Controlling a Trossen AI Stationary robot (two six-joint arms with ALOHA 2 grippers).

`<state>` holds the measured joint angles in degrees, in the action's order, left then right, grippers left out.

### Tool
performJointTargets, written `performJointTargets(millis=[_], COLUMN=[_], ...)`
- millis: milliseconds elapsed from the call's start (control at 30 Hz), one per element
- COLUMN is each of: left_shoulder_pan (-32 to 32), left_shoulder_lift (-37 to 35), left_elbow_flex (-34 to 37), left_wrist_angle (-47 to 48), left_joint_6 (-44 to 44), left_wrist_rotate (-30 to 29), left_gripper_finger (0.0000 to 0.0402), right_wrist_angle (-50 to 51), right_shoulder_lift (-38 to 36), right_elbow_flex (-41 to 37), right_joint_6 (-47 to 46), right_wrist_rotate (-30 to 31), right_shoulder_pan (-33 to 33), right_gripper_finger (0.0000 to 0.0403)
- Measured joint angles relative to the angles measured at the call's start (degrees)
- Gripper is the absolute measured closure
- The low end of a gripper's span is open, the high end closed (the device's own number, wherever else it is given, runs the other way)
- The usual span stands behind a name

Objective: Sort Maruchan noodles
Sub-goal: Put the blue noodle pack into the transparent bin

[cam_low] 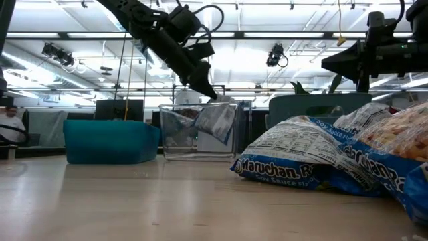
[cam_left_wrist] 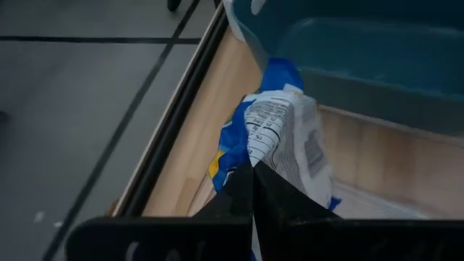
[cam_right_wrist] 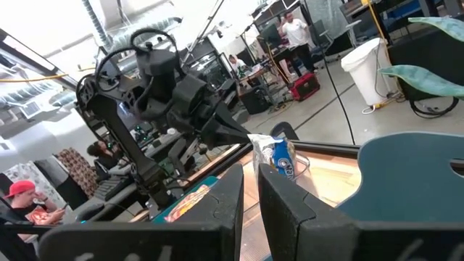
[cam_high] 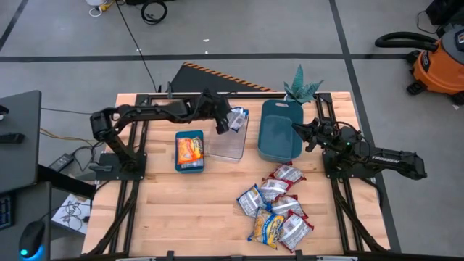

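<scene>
My left gripper (cam_high: 226,119) is over the clear plastic container (cam_high: 228,145), shut on a blue-and-white noodle packet (cam_high: 238,114). In the low view that packet (cam_low: 215,120) hangs down into the container (cam_low: 180,137). An orange packet (cam_high: 191,150) lies in the small teal bin (cam_high: 177,152). Several more packets (cam_high: 275,206) lie heaped on the table's near right part, close in the low view (cam_low: 307,157). My right gripper (cam_high: 296,129) is at the right edge of the large teal bin (cam_high: 279,141). Its fingers stand a narrow gap apart and hold nothing. My left gripper pinches the blue-and-white packet between its two fingers at its upper edge (cam_left_wrist: 255,161). It comes at the packet slanting down from the table's left side. The packet is lifted clear and hangs crumpled below the fingertips (cam_low: 206,90), with its lower part inside the clear container.
The small teal bin, the clear container and the large teal bin stand side by side across the table's far half. A teal paper plant (cam_high: 301,87) stands at the far edge behind the large bin. Bare wood (cam_high: 188,210) lies left of the packet pile.
</scene>
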<state>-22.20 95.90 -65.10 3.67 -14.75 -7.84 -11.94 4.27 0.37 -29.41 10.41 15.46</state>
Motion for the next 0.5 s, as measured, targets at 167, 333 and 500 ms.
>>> performJointTargets(millis=[167,333,500], left_shoulder_pan=[1.86,2.83,1.24], left_shoulder_lift=[1.34,2.36,2.38], left_elbow_flex=[-0.04,-0.02,-0.02], left_wrist_angle=[0.77,1.17,-0.97], left_joint_6=[-0.11,0.80,-0.84], left_wrist_rotate=[-1.46,-2.06,-5.41], left_gripper_finger=[0.0399,0.0398,0.0397], right_wrist_angle=[0.01,-0.01,0.01], right_shoulder_lift=[0.00,0.00,0.00], right_elbow_flex=[0.01,-0.01,-0.01], right_joint_6=[0.00,0.00,0.00], right_wrist_rotate=[0.00,0.02,0.06], right_shoulder_pan=[0.00,0.00,0.00], right_gripper_finger=[0.0353,0.0353,0.0353])
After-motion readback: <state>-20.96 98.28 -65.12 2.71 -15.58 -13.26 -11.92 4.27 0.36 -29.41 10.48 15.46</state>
